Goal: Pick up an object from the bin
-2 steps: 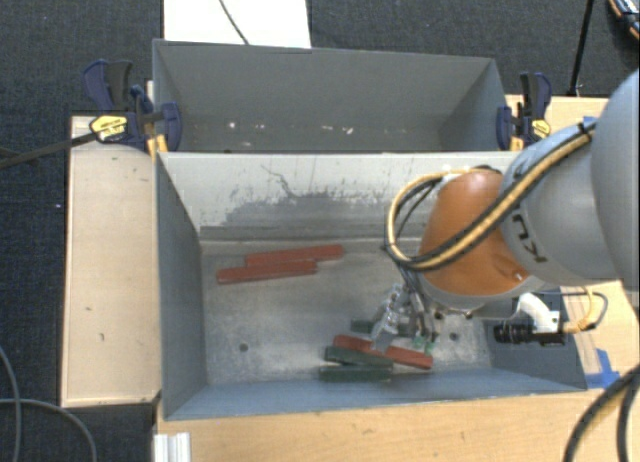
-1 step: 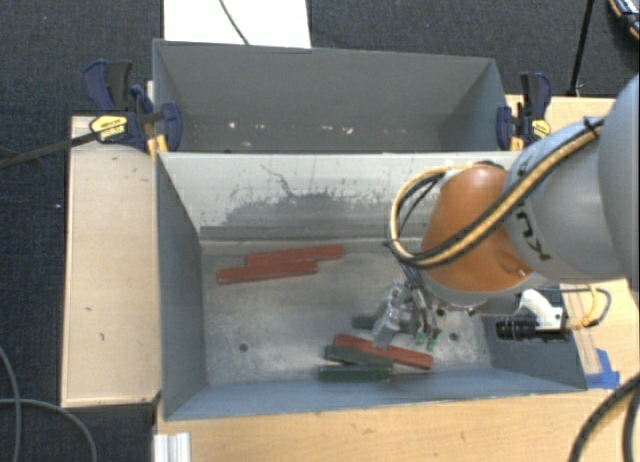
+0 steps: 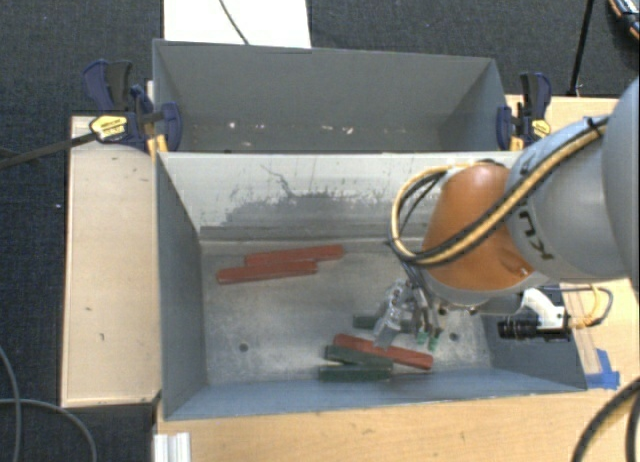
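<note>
My gripper [image 3: 408, 325] hangs low over the front right of the bin floor, just above a small pile of flat sticks. The nearest is a red stick [image 3: 385, 351] lying slantwise, with a dark green stick [image 3: 352, 354] under it and another green stick [image 3: 356, 373] along the front wall. The fingertips stand close above the red stick's right half; the view does not let me tell whether they touch it.
Two long red-brown sticks [image 3: 281, 264] lie side by side on the bin floor at the back left, near the rear wall. The arm with its orange cover and cables overhangs the bin's right side.
</note>
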`<state>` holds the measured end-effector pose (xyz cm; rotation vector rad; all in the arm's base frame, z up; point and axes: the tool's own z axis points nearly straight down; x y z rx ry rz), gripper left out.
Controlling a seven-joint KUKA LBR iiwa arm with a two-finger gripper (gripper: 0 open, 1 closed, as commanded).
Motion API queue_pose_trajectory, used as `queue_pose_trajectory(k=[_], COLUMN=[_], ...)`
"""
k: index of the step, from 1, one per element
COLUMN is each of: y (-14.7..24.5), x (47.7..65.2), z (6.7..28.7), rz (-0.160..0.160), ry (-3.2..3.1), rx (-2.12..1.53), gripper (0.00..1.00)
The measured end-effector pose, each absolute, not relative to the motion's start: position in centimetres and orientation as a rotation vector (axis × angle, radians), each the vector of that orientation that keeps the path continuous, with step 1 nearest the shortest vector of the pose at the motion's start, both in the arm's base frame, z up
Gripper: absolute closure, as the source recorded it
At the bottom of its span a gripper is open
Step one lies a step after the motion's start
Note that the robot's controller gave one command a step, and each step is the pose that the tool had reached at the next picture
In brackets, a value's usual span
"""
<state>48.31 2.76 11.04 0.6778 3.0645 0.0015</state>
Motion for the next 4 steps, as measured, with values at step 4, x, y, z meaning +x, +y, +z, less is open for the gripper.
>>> queue_pose_trajectory(k=[4], y=[2.8], x=[48.3], z=[13.8], rz=[0.002], ry=[3.066], rx=[0.672], gripper=[1.0])
